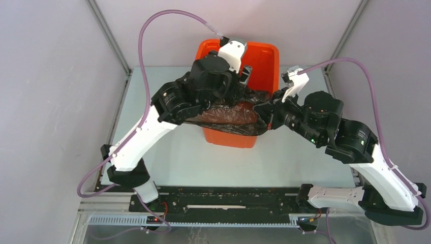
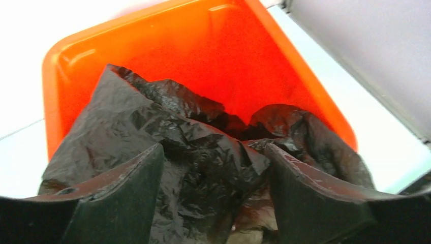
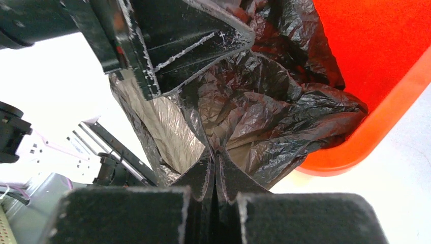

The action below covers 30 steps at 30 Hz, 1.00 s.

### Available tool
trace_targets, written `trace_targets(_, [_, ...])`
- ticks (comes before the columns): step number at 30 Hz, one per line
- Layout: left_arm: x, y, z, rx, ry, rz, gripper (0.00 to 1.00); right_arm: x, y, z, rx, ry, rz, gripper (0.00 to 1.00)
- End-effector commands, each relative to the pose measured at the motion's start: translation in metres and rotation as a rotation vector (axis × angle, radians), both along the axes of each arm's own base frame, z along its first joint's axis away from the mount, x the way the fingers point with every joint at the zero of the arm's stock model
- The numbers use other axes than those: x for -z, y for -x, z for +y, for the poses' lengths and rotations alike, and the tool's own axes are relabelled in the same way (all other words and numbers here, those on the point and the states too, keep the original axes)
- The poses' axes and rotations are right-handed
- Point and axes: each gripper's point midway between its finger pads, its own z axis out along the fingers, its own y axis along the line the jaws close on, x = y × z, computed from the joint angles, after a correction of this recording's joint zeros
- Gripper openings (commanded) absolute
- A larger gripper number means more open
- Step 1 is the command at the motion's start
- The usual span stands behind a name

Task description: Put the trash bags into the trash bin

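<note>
The orange trash bin [image 1: 264, 56] stands at the back middle of the table. The black trash bag [image 1: 228, 113] lies crumpled over its near half, partly inside and partly hanging over the near rim. My left gripper [image 1: 243, 81] is over the bin, open, with its jaws wide apart astride the bag [image 2: 152, 122] and the bin's inside [image 2: 203, 51] beyond. My right gripper [image 1: 264, 109] is at the bin's right rim, shut on a fold of the bag [image 3: 264, 112]. The bin's rim [image 3: 376, 117] lies to its right. The bin's bottom is hidden.
Grey walls enclose the table on the left, back and right. Purple cables [image 1: 152, 30] loop above both arms. A black rail [image 1: 228, 201] runs along the near edge. The left gripper's finger [image 3: 193, 46] hangs close above the right gripper's held fold.
</note>
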Motion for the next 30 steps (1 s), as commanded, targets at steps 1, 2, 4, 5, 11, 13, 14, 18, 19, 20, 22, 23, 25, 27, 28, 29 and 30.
trace_targets(1, [-0.047,-0.002,0.037,-0.140,0.022,-0.135,0.72,-0.018,0.008,-0.008,-0.034,-0.072,-0.025,0.00])
trace_targets(2, [-0.047,-0.003,0.039,-0.158,0.025,-0.136,0.66,-0.017,0.009,-0.009,-0.037,-0.072,-0.024,0.00])
trace_targets(4, [-0.045,-0.008,0.049,-0.223,0.023,-0.140,0.48,-0.016,0.009,-0.011,-0.038,-0.074,-0.024,0.00])
trace_targets(5, [-0.046,-0.009,0.055,-0.255,0.026,-0.144,0.39,-0.015,0.009,-0.012,-0.039,-0.075,-0.024,0.00])
trace_targets(11, [-0.058,-0.019,0.095,-0.431,0.088,-0.165,0.17,-0.001,0.006,-0.021,-0.016,-0.077,-0.005,0.00])
trace_targets(13, [-0.058,-0.029,0.110,-0.462,0.168,-0.127,0.11,0.004,0.007,-0.026,-0.002,-0.081,0.006,0.00])
trace_targets(14, [-0.054,-0.034,0.119,-0.482,0.219,-0.093,0.08,0.008,0.007,-0.029,0.004,-0.080,0.013,0.00])
trace_targets(18, [-0.035,-0.057,0.156,-0.533,0.475,0.029,0.01,0.020,0.013,-0.037,0.011,-0.082,0.037,0.00])
trace_targets(19, [-0.027,-0.062,0.162,-0.533,0.543,0.052,0.01,0.023,0.014,-0.038,0.011,-0.081,0.044,0.00])
trace_targets(20, [-0.028,-0.063,0.177,-0.529,0.629,0.054,0.01,0.027,0.015,-0.039,0.012,-0.080,0.052,0.00])
trace_targets(22, [-0.007,-0.071,0.190,-0.533,0.798,0.116,0.01,0.030,0.016,-0.041,0.017,-0.082,0.062,0.00])
trace_targets(23, [0.005,-0.074,0.198,-0.542,0.864,0.144,0.01,0.031,0.017,-0.042,0.020,-0.082,0.065,0.00])
trace_targets(25, [0.025,-0.077,0.207,-0.533,0.968,0.195,0.02,0.033,0.016,-0.042,0.025,-0.079,0.070,0.00])
trace_targets(27, [0.039,-0.075,0.210,-0.518,0.992,0.226,0.11,0.033,0.016,-0.042,0.024,-0.077,0.068,0.01])
trace_targets(28, [0.042,-0.072,0.212,-0.511,0.980,0.228,0.19,0.033,0.015,-0.041,0.021,-0.075,0.069,0.02])
trace_targets(29, [0.043,-0.068,0.213,-0.508,0.956,0.226,0.28,0.033,0.015,-0.041,0.019,-0.076,0.068,0.03])
trace_targets(30, [0.039,-0.062,0.214,-0.497,0.932,0.216,0.42,0.032,0.015,-0.041,0.019,-0.077,0.066,0.05])
